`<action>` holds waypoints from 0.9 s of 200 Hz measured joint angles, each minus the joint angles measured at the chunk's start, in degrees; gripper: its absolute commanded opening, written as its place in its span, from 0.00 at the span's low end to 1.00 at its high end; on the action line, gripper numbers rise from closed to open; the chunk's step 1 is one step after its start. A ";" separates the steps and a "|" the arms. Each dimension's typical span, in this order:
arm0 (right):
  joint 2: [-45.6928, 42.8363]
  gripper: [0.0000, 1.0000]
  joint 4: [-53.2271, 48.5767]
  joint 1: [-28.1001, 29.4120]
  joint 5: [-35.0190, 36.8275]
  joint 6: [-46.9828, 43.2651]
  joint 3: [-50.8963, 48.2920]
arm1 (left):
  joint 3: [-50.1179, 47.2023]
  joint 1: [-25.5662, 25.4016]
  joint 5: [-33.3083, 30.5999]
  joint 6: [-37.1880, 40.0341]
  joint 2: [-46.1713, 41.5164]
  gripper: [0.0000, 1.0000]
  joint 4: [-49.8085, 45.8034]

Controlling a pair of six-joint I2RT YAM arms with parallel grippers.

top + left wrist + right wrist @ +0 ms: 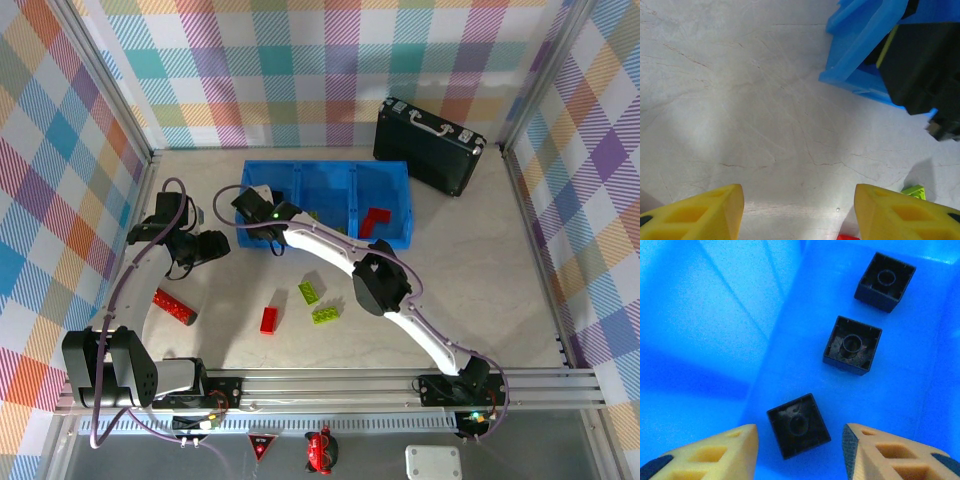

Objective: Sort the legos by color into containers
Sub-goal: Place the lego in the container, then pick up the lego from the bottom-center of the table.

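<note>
Right claw (800, 435) — jaws apart, empty — over the left compartment of the blue tray (325, 166), where three black legos (852, 345) lie; red bar (174, 306) on the bench (480, 280), nearward of the open, empty left claw (799, 200), long axis far-left to near-right, left arm nearer.

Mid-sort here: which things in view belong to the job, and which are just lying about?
Job: blue tray; black bricks inside it; red lego in its right compartment; loose red bricks and lime-green bricks outside it.
Lying about: black hard case; white box by the frame.
</note>
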 measured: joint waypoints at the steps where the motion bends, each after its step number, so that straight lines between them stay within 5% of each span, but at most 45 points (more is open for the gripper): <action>1: -0.09 0.49 -0.02 0.00 -0.04 0.00 0.00 | 0.00 0.00 -0.02 0.00 0.00 0.60 0.00; 72: -9.57 0.48 -7.50 0.09 -7.30 -0.13 -1.36 | -0.17 0.00 0.00 -0.02 0.00 0.60 -0.02; 134: -25.35 0.48 -10.08 0.09 -12.41 0.72 -21.75 | -0.17 -1.03 0.00 -0.20 0.55 0.60 -0.72; 180: -35.71 0.47 -9.49 0.09 -13.66 2.08 -37.99 | 0.37 -7.69 -0.63 -2.32 2.73 0.61 -3.21</action>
